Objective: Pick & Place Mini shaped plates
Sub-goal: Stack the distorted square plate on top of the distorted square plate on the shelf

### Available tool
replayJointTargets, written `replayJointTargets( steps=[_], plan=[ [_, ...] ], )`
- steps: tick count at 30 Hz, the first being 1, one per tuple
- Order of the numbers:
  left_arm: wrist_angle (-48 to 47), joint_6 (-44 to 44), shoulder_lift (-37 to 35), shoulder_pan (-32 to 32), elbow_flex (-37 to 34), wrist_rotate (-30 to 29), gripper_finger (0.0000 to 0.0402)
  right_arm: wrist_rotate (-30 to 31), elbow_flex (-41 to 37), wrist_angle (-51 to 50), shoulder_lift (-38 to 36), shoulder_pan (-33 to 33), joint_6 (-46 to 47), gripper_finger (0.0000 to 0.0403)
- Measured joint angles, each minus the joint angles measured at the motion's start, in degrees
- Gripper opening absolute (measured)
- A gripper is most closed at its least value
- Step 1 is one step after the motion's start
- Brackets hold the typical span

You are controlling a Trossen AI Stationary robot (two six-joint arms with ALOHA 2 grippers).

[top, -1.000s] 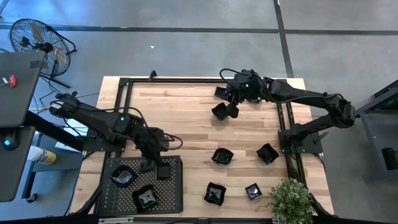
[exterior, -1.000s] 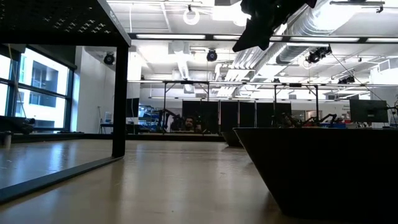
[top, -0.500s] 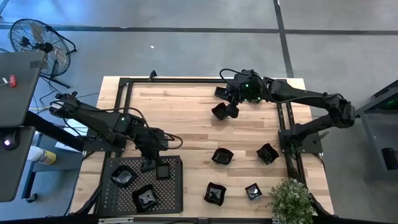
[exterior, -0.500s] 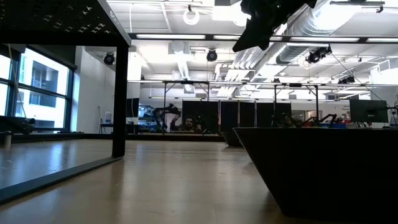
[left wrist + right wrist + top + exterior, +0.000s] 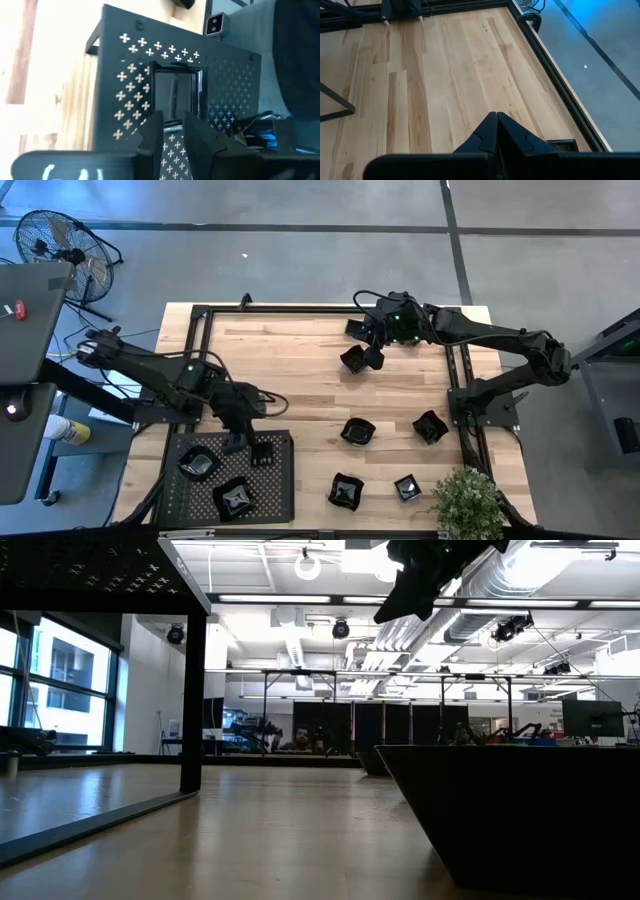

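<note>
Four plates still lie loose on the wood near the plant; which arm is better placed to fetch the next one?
Probably the right: its gripper hangs shut nearer those plates, while the left gripper is over the tray, by a square plate.

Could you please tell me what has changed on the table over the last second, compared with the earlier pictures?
Very little. The left arm's elbow shifted slightly toward the table's far side, while the left gripper stayed over the perforated tray, beside the square plate lying there. The right gripper hangs in the same place over the table's far right part. The plates on the tray and on the wooden table lie where they were.
</note>
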Motion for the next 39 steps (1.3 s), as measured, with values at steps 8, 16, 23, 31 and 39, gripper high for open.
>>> replayJointTargets(
  steps=[8, 16, 23, 31, 39],
  plan=[
    [4.74, 0.49, -5.13, 7.19, 0.00, -6.41, 0.0037, -1.06, -0.05, -0.06, -3.60, 0.14, 2.79, 0.0002],
    [29.14, 9.08, -5.35, 18.19, -5.90, -12.36, 0.0003, -5.14, -13.78, 4.77, -11.50, 0.16, 10.04, 0.0001],
    [57.67, 10.02, -5.60, 24.54, -22.28, -11.92, 0.0001, -2.58, -16.70, -8.42, -20.00, 5.31, 15.11, 0.0001],
    [71.21, 9.79, -5.61, 27.57, -30.03, -7.47, 0.0001, -4.48, -16.72, -33.31, -21.35, 20.20, 20.72, 0.0014],
    [68.66, 10.98, -5.63, 27.69, -29.99, -5.65, 0.0001, -6.04, -20.95, -41.74, -18.43, 27.17, 17.72, 0.0100]
  ],
)
